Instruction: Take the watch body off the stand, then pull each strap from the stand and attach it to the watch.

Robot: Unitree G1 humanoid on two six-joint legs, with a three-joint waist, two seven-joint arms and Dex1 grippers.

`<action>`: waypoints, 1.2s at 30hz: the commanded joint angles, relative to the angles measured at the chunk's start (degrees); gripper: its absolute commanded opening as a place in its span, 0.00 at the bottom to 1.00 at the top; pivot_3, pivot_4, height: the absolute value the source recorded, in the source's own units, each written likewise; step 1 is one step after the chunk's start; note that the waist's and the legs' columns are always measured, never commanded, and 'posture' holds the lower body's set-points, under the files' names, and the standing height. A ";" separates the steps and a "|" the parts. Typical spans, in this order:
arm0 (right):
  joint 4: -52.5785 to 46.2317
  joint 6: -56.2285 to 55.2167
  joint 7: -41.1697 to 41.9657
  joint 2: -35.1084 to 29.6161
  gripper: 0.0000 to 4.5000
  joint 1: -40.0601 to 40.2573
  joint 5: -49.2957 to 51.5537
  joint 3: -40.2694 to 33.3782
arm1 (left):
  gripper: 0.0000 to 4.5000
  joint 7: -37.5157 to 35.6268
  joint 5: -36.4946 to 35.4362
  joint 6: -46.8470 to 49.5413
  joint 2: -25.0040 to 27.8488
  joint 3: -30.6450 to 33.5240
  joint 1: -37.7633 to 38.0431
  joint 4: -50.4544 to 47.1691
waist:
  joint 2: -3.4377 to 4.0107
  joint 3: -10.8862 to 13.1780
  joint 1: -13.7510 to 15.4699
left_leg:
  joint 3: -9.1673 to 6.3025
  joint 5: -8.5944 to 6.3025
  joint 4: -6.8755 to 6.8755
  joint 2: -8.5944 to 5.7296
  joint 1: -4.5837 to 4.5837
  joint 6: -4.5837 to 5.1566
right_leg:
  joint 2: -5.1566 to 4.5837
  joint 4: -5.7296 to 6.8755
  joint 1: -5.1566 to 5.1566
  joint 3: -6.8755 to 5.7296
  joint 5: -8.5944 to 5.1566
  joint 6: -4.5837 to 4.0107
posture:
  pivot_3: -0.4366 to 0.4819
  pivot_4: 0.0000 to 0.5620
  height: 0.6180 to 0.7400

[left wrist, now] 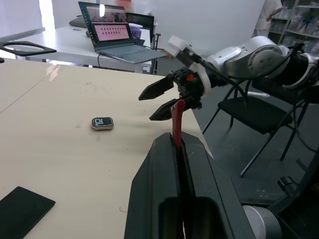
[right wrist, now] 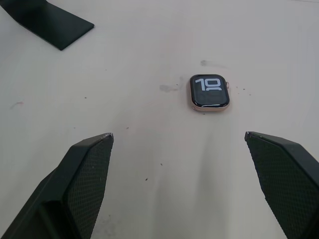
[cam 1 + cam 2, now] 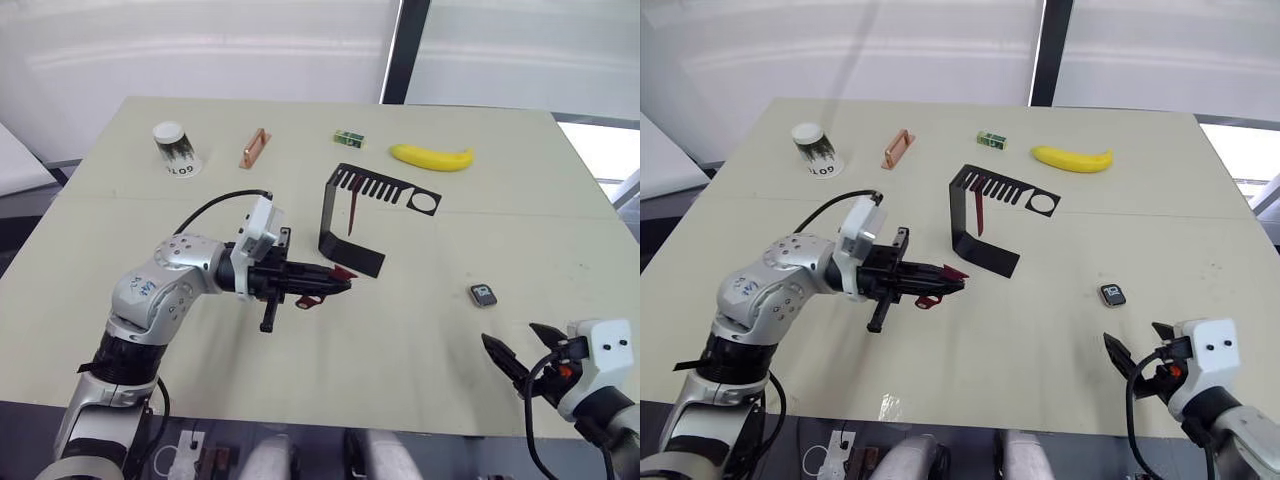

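1. Watch body is off the stand, lying flat on the table near your right gripper, whose jaws are spread wide and empty.
2. Left gripper is clamped on one dark red strap, clear of the stand.
3. Second strap hangs in the stand's comb slots. Neither is attached yet.
4. Stand is black bent sheet metal; straps thin, flexible; watch rounded-square, glossy.
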 commanded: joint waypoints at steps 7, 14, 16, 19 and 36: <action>12.47 -7.57 1.20 -0.11 1.00 -9.14 -7.60 7.03 | 0.00 0.70 -0.08 -0.28 -0.50 1.05 0.02 -0.83 | 0.05 0.02 0.26 | 0.00 0.01 0.00 0.01 0.01 -0.02 | 0.01 0.02 -0.02 -0.01 -0.01 -0.02 | 0.48 0.27 1.00; 20.19 -9.81 0.89 0.27 1.00 -15.62 -9.82 8.94 | 0.00 1.54 -0.45 0.16 -0.04 1.65 0.41 -1.48 | 0.06 0.02 0.27 | 0.00 0.01 0.02 0.00 0.00 -0.02 | 0.01 0.04 -0.02 -0.02 -0.01 -0.02 | 0.48 0.27 1.00; 21.06 -10.05 0.93 0.48 1.00 -16.50 -10.29 9.42 | 0.00 1.65 -0.50 0.20 0.04 1.72 0.54 -1.65 | 0.06 0.02 0.27 | 0.00 0.01 0.02 0.01 0.00 -0.02 | 0.02 0.06 -0.03 -0.02 -0.01 -0.02 | 0.48 0.27 1.00; 21.97 -9.86 0.56 1.01 1.00 -17.50 -10.74 10.28 | 0.00 2.12 -0.47 0.31 -0.05 1.65 0.81 -2.15 | 0.06 0.02 0.26 | -0.01 0.01 0.01 0.01 -0.01 -0.02 | 0.02 0.07 -0.04 -0.03 -0.01 -0.02 | 0.48 0.27 1.00; 23.51 -8.30 -3.25 4.20 1.00 -20.06 -14.39 11.21 | 0.00 2.70 -0.27 0.02 -0.18 1.51 1.35 -3.20 | 0.07 0.02 0.15 | 0.00 0.02 0.02 0.01 0.01 -0.03 | 0.02 0.11 -0.03 -0.03 -0.01 -0.02 | 0.48 0.27 1.00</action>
